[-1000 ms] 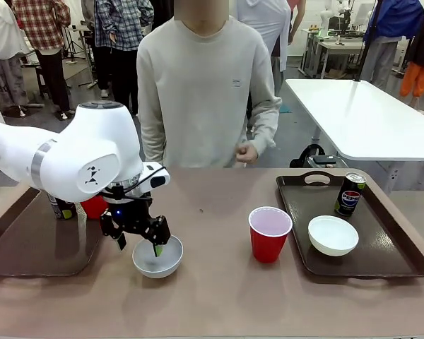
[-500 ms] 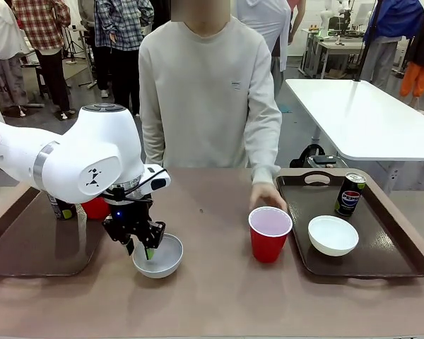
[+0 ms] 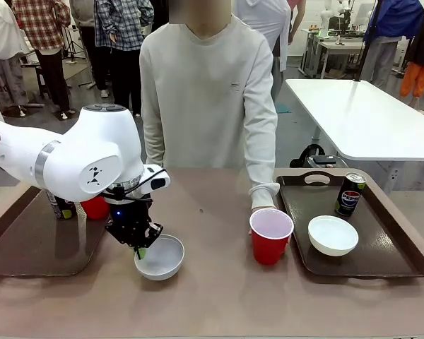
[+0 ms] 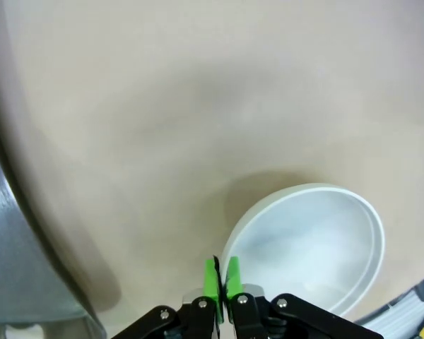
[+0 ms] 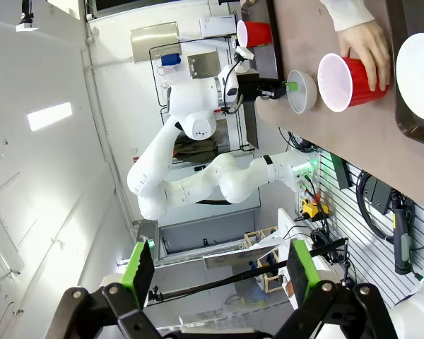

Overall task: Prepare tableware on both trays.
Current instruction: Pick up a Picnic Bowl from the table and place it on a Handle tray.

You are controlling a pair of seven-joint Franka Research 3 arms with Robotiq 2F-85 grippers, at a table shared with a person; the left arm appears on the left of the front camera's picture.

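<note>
The small white bowl (image 3: 159,257) sat on the bare counter (image 3: 212,296), just right of the left tray (image 3: 35,244) and not yet on it. Over the past second the left end effector (image 3: 136,247) had gone from straddling the bowl's near-left rim with its jaws apart to pinching that rim; in the left wrist view the green pads (image 4: 212,279) stood pressed almost together with only the thin white wall of the bowl between them, so it had hold of the bowl. That suggested the grasp was made and the next step would be a lift and a carry leftward onto the left tray, at the back of which a red cup (image 3: 95,207) and a dark can (image 3: 61,207) showed from behind the arm. A thin rim pinch could let the bowl swing or slip, so the lift wanted care. Right of the bowl, the person's hand (image 3: 265,198), which a second ago had hung near the waist, had come down behind the other red cup (image 3: 271,235), touching its far side; this cup stood on the counter just left of the right tray (image 3: 403,265). That tray already carried a white bowl (image 3: 333,234) and a can (image 3: 350,193), so only the cup seemed missing there. The right end effector (image 5: 215,272) was held away from the work, jaws wide apart and empty.
</note>
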